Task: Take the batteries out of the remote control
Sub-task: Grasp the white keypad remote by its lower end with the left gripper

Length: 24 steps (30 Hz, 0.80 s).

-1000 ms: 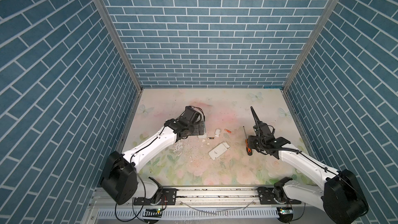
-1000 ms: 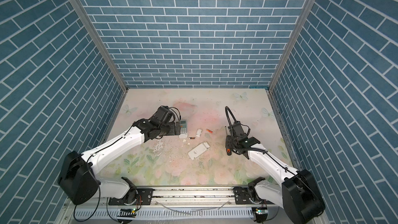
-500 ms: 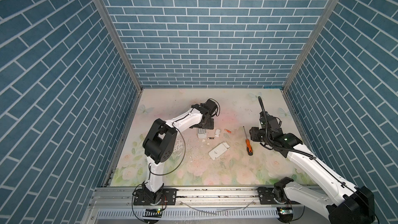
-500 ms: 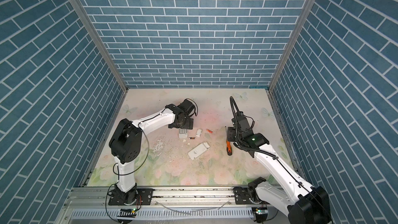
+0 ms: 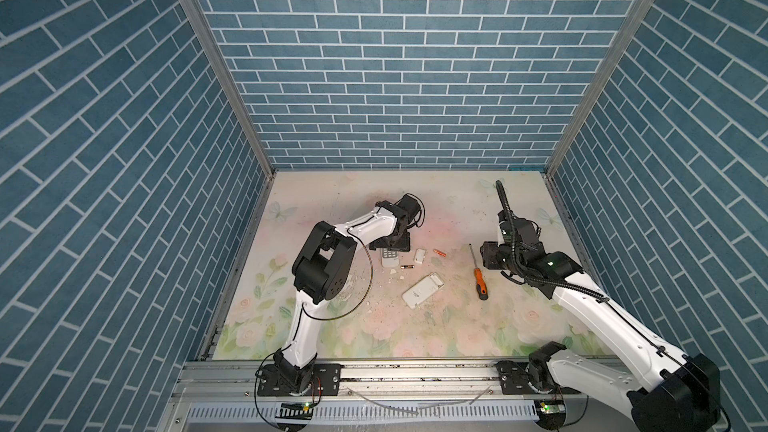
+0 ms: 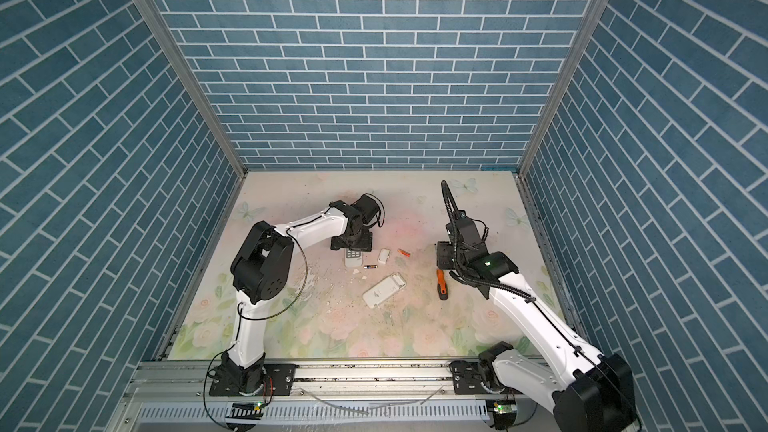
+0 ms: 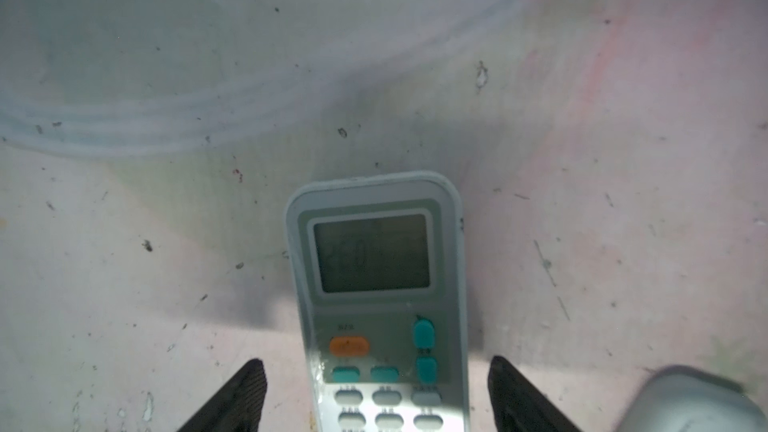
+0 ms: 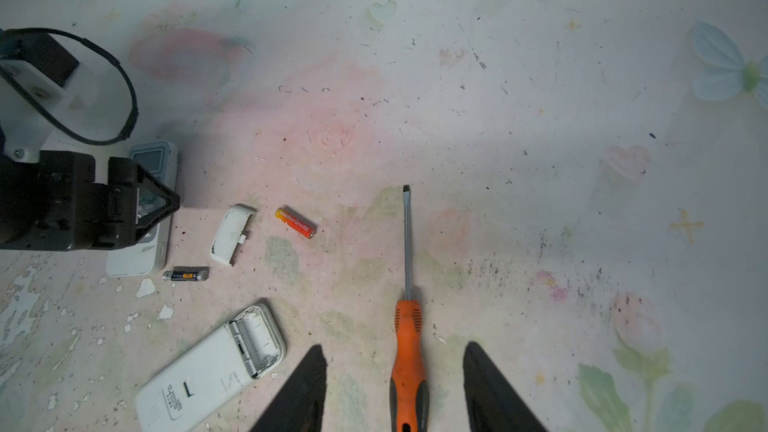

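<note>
A button-side-up remote control [image 7: 378,305] lies on the floral table under my left gripper [image 7: 378,396]. That gripper is open, with a gap between each finger and the remote's sides. A second white remote [image 8: 212,371] lies face down with its battery bay uncovered and empty. Two batteries lie loose: a black one [image 8: 185,275] beside the first remote [image 5: 390,260], and an orange one [image 8: 295,223] right of a white cover [image 8: 231,234]. My right gripper [image 8: 395,384] hangs open above the screwdriver's handle, touching nothing.
An orange-handled screwdriver [image 5: 478,274] lies flat, with its tip pointing to the back wall. White paint flakes [image 5: 392,272] litter the worn patch near the remotes. Blue brick walls close in three sides, and a metal rail [image 5: 415,371] runs along the front.
My left arm has swung its elbow forward and lowered its gripper, which stays over the button-side remote with its fingers a little narrower. My right gripper has risen higher above the screwdriver.
</note>
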{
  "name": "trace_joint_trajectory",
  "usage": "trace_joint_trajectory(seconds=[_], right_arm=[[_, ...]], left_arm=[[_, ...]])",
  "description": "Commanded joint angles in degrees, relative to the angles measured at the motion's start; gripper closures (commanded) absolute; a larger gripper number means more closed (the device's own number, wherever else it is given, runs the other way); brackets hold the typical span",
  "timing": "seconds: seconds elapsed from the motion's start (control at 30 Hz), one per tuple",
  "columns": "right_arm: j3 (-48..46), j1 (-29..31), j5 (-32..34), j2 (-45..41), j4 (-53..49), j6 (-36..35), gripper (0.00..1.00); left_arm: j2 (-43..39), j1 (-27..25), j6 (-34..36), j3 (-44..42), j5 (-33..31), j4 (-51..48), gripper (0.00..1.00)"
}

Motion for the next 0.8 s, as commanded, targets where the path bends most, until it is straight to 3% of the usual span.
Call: trace_joint_trajectory(seconds=[0.0, 0.23, 0.6, 0.77], right_arm=[[2.20, -0.01, 1.24, 0.82, 0.05, -1.03, 0.46], [1.16, 0.00, 1.92, 1.50, 0.92, 0.19, 0.47], [2.46, -0.01, 1.85, 2.46, 0.65, -0.48, 0.47], [2.67, -0.01, 0.22, 3.56, 1.55, -0.69, 0.49]], left_arm=[[1.99, 0.37, -0.23, 0.82, 0.87, -0.97, 0.18], [3.22, 1.40, 0.08, -1.16, 2.17, -0.02, 0.25], [3.37, 1.69, 0.15, -1.52, 2.81, 0.19, 0.60], [0.73, 1.96, 0.10, -2.25, 3.22, 0.40, 0.65]])
